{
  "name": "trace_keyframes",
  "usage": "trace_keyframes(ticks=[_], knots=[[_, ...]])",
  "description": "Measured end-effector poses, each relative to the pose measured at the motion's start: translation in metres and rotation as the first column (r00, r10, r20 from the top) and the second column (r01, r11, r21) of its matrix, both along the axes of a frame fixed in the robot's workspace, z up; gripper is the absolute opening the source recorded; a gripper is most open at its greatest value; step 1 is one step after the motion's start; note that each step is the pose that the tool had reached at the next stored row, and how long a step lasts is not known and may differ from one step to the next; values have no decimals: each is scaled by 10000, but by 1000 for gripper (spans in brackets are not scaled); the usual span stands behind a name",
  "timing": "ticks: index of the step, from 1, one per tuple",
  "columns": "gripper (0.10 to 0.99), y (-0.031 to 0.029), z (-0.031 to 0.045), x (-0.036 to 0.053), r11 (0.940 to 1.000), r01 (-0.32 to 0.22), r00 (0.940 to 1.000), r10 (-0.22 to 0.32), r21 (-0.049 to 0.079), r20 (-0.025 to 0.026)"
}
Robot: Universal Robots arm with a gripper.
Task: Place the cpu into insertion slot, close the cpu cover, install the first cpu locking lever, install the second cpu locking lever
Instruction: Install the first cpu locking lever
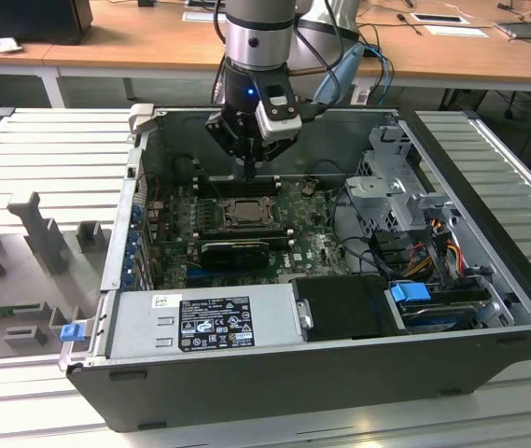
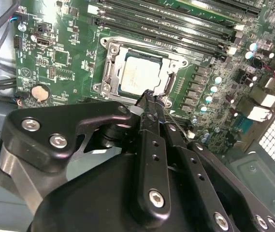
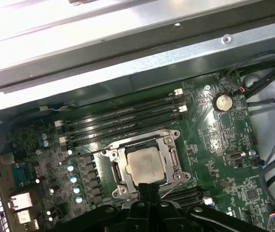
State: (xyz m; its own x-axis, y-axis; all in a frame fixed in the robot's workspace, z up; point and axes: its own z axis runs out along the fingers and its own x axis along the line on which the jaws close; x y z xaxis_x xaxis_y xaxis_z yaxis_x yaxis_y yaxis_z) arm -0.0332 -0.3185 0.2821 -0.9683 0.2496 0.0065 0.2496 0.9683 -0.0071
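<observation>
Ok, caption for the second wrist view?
Shut gripper at the edge of the cover, cpu seated in its window.

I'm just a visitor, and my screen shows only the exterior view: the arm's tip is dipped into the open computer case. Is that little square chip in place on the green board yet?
Observer: It looks so. In both wrist views the small square cpu with the pale silvery top lies flat and level.
Visitor: Is anything over it?
Observer: The thin silvery-grey metal cpu cover lies down around it; the chip shows through its square window.
Visitor: And the claw?
Observer: In the second wrist view the black gripper has its fingers pressed together, tips at the cover's edge; whether they touch it, I cannot tell.
</observation>
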Motion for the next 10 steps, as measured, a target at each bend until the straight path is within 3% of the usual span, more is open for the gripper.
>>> trace_keyframes(ticks=[2,5,10], knots=[[106,0,0,0,9999,-143,9999,143,1,1],[106,0,-1,0,9964,-843,9964,843,1,0],[106,0,-2,0,9858,-1678,9858,1678,0,0]])
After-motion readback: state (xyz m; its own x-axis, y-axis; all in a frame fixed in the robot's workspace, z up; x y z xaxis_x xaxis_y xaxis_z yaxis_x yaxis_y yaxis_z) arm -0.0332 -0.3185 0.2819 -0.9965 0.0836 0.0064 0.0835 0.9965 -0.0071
